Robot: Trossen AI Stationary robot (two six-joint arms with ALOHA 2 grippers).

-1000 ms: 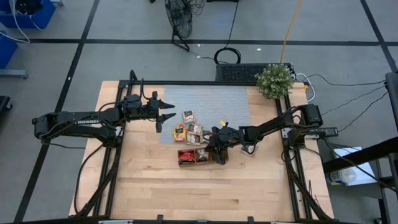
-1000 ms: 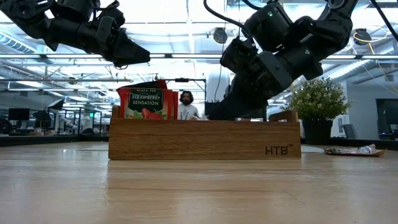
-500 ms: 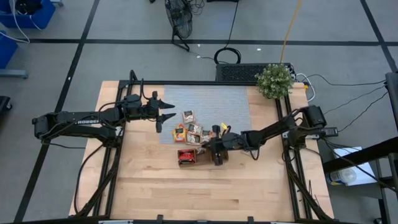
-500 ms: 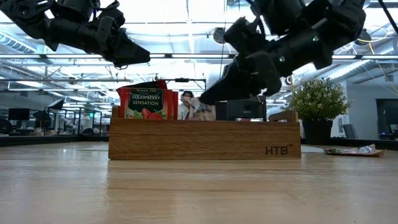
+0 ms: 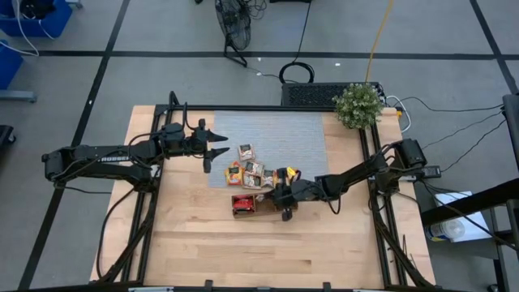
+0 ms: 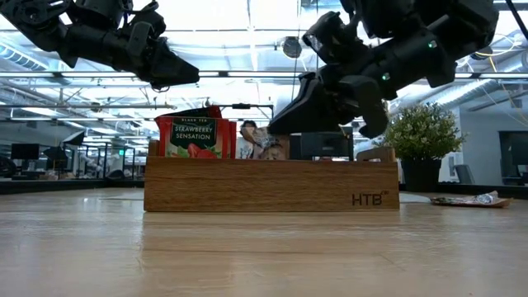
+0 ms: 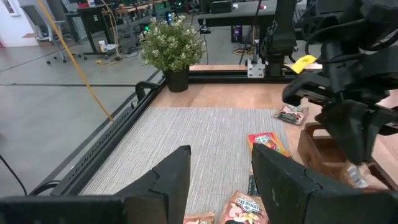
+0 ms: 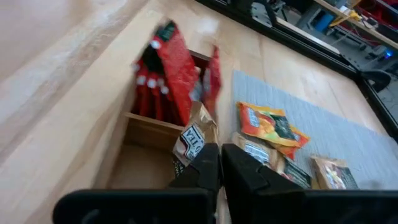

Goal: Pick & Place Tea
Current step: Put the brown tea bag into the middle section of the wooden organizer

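Tea packets (image 5: 247, 170) lie loose on the grey mat (image 5: 276, 134) beside the wooden tray (image 6: 271, 183), light, limp and best pinched by an edge, as the right gripper (image 8: 212, 163) clamps a pale packet (image 8: 193, 138) over the middle compartment while the left gripper (image 7: 217, 171) hovers, jaws apart.

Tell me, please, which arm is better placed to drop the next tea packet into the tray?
The right. Its gripper is over the tray, shut on a pale packet above the middle compartment. The left gripper hangs open and empty over the mat, away from the tray.
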